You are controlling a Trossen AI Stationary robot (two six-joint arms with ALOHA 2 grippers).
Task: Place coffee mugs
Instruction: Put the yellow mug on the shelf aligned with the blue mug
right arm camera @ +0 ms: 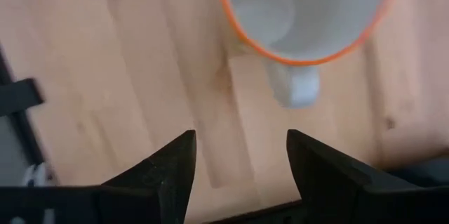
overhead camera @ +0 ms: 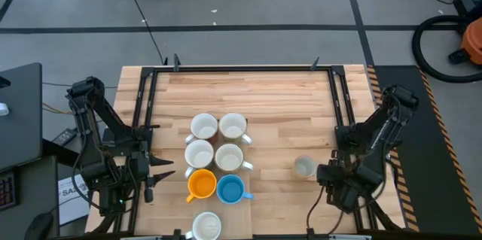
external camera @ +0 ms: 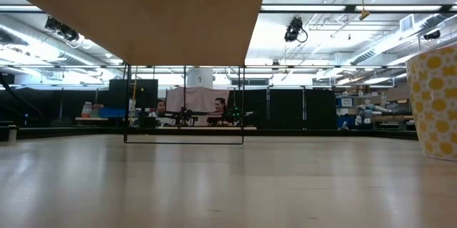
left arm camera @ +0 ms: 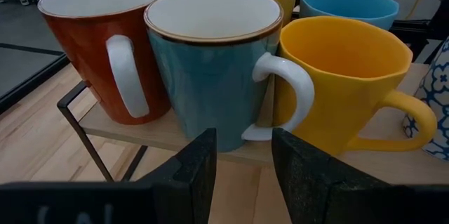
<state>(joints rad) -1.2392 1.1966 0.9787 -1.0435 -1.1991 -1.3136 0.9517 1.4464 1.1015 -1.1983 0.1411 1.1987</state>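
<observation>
Six coffee mugs stand in two rows on a small raised wooden shelf (left arm camera: 140,134) at mid-table, among them an orange one (overhead camera: 201,184) and a bright blue one (overhead camera: 230,189). My left gripper (left arm camera: 242,175) is open, level with the shelf on its left, facing a teal mug (left arm camera: 210,69) and a yellow mug (left arm camera: 337,83), touching neither. My right gripper (right arm camera: 238,175) points down, open, just beside an orange-rimmed mug (right arm camera: 305,6) that stands upright on the table (overhead camera: 304,167), its handle (right arm camera: 295,87) turned toward the fingers. A yellow patterned mug (external camera: 437,99) shows in the low view.
A blue-and-white patterned mug (left arm camera: 433,90) sits on the shelf, at its near end. A black metal frame (overhead camera: 241,68) borders the table. Bare wood lies at the far half and between the shelf and the right arm.
</observation>
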